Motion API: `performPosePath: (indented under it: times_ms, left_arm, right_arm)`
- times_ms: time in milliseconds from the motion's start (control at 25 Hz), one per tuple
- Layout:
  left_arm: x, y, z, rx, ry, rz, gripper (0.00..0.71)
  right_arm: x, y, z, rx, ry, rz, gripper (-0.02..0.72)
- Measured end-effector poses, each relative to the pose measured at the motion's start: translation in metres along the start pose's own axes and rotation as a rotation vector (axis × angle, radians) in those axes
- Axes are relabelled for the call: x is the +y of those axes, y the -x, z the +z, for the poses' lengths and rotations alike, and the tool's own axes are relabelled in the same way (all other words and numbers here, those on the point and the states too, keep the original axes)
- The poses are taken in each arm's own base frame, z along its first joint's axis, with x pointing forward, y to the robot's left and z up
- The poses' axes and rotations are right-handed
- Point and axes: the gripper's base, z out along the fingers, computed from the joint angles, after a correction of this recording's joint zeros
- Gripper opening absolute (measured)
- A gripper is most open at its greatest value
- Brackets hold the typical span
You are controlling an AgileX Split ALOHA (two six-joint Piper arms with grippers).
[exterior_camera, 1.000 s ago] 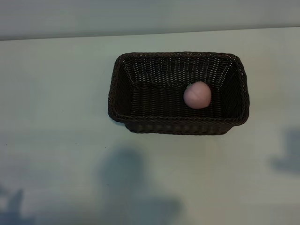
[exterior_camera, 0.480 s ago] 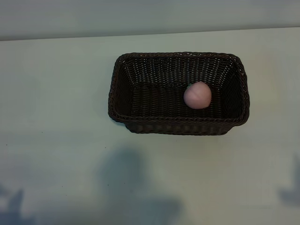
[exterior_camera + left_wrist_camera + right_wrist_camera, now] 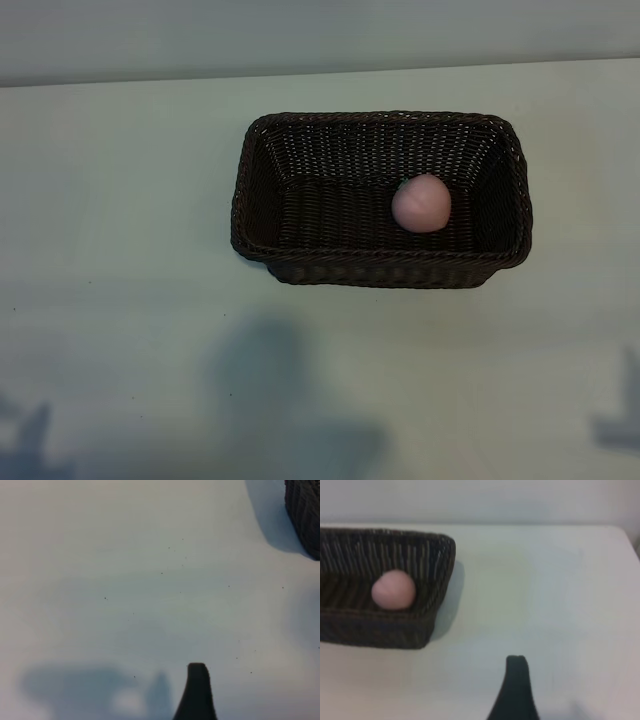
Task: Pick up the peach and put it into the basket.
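Note:
The pale-pink peach (image 3: pixel 421 203) lies inside the dark-brown woven basket (image 3: pixel 380 117), toward its right end, touching nothing but the basket. The right wrist view shows the peach (image 3: pixel 393 590) in the basket (image 3: pixel 395 534) from some way off. Neither arm appears in the exterior view; only their shadows fall on the table's near part. Of my right gripper one dark finger (image 3: pixel 516 690) shows over bare table, well away from the basket, with nothing beside it. Of my left gripper one finger (image 3: pixel 198 692) shows likewise, with a corner of the basket (image 3: pixel 303 515) far off. Both grippers are open and hold nothing.
The pale table (image 3: pixel 120 250) spreads bare round the basket on all sides. Its far edge (image 3: pixel 120 82) meets a light wall. The right wrist view shows the table's corner (image 3: pixel 622 530) beyond the basket.
The shadow at the right edge of the exterior view has slid toward the table's near edge. The peach and the basket have not moved.

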Motion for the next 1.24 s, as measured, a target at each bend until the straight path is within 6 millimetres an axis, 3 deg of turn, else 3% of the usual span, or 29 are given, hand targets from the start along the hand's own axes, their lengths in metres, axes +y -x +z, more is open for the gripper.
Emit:
performPosePath:
  times_ms: [200,1240]
  left_arm:
    - [0.0,0.0,0.0,0.0,0.0,0.0,0.598]
    - [0.0,0.0,0.0,0.0,0.0,0.0,0.598]
  right_arm:
    - [-0.001,-0.013,0.014,0.068,0.001,-0.015,0.563]
    - [-0.001,-0.018,0.014,0.111,0.005,-0.044,0.529]
